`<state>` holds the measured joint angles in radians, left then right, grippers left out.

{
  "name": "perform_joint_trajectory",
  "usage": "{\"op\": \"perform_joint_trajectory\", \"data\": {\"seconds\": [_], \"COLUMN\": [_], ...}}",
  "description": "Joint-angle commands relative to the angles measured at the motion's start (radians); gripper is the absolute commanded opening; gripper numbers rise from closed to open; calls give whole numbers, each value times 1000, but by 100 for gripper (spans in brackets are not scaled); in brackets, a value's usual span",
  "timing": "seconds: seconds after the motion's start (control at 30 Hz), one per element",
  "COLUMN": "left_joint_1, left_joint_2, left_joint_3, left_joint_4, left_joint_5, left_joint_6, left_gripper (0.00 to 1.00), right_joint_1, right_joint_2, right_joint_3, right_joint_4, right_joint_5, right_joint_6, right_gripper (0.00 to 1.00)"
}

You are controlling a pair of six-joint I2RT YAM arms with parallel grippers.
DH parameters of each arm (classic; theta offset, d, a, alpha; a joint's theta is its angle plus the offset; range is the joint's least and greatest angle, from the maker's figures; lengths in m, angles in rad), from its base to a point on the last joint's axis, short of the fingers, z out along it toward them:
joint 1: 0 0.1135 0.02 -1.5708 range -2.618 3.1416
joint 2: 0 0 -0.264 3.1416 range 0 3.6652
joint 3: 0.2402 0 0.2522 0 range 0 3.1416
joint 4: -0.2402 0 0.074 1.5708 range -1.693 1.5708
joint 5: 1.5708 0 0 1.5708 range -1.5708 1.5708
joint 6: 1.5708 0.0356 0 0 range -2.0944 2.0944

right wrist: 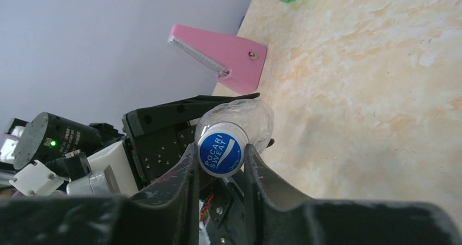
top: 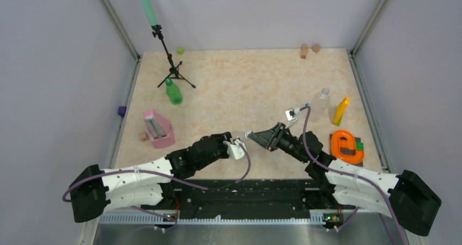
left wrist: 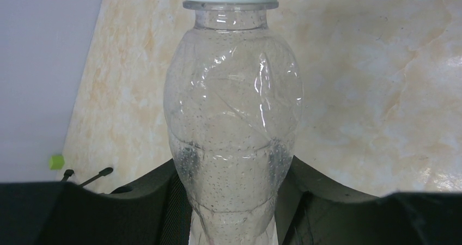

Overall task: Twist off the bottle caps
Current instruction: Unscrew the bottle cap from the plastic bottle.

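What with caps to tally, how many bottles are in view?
3. One clear bottle in the left gripper, its blue cap pinched by the right gripper; a green bottle beside the tripod, far left; a second clear bottle by the yellow block. None looks hidden.

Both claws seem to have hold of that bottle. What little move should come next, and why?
Probably a twist of the right claw: it pinches the blue cap from both sides, while the left claw clamps the clear bottle by its body, so turning should loosen the cap.
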<state>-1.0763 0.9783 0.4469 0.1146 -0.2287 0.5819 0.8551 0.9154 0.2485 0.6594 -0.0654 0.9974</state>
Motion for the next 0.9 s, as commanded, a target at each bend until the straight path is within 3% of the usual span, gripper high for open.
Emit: {"op": "perform_joint_trajectory", "data": {"seconds": [0.0, 0.13, 0.2, 0.37, 0.53, 0.63, 0.77, 0.87], "left_joint_1": [-8, -6, 10, 223, 331, 376, 415, 417], "left_joint_2": [5, -4, -14, -30, -53, -39, 0, 10], "left_joint_3": [-4, 8, 13, 52, 51, 71, 104, 109], "left_joint_4": [50, 26, 22, -15, -13, -36, -76, -83], "left_joint_5": [4, 18, 93, 531, 815, 962, 1076, 1051], "left_joint_6": [2, -102, -154, -304, -333, -340, -341, -331], "left_gripper": [0, 0, 0, 0, 0, 0, 0, 0], "right_joint_1": [2, 2, 1, 2, 2, 2, 1, 1], "right_joint_2": [18, 14, 12, 19, -4, -32, -70, -88], "right_joint_3": [20, 25, 25, 37, 70, 121, 174, 184], "right_joint_4": [43, 17, 11, -22, -76, -190, -325, -368], "right_joint_5": [-27, -44, -65, -156, -268, -360, -451, -409], "right_joint_6": [-38, -130, -209, -430, -622, -768, -950, -962], "right_gripper": [14, 4, 2, 0, 0, 0, 0, 0]}}
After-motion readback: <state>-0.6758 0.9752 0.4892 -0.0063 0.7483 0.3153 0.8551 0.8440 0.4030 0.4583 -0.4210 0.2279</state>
